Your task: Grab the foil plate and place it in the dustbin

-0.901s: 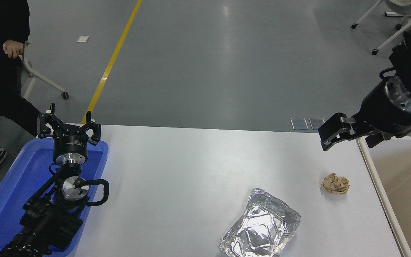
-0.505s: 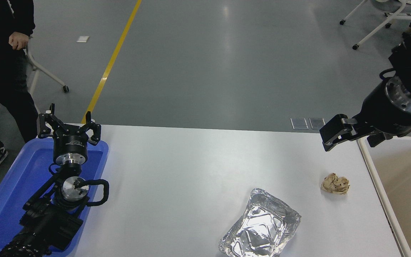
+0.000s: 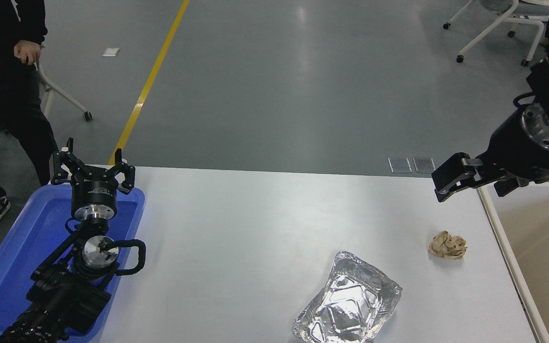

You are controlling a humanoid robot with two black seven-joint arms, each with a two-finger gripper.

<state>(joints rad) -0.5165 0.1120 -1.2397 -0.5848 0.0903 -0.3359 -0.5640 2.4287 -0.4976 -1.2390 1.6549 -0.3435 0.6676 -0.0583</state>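
Note:
The foil plate (image 3: 348,302) is a shiny silver crinkled tray lying flat on the white table (image 3: 265,228) near its front edge, right of centre. The dustbin (image 3: 548,238) is a cream bin at the table's right edge, only partly in view. My right gripper (image 3: 446,183) hangs above the table's far right corner, next to the bin's far-left corner, well behind and to the right of the foil plate, and holds nothing. My left gripper (image 3: 92,162) is parked open and empty over the blue tray at the lower left.
A small crumpled tan paper ball (image 3: 448,245) lies between the foil plate and the bin. A shallow blue tray (image 3: 26,238) sits at the table's left edge. A person in black (image 3: 3,71) stands at the far left. Wheeled chairs (image 3: 498,19) stand on the floor behind.
My right gripper has drifted slightly to the right. The person at the far left has shifted, and the chair at the top right has rolled left. The foil plate has not moved.

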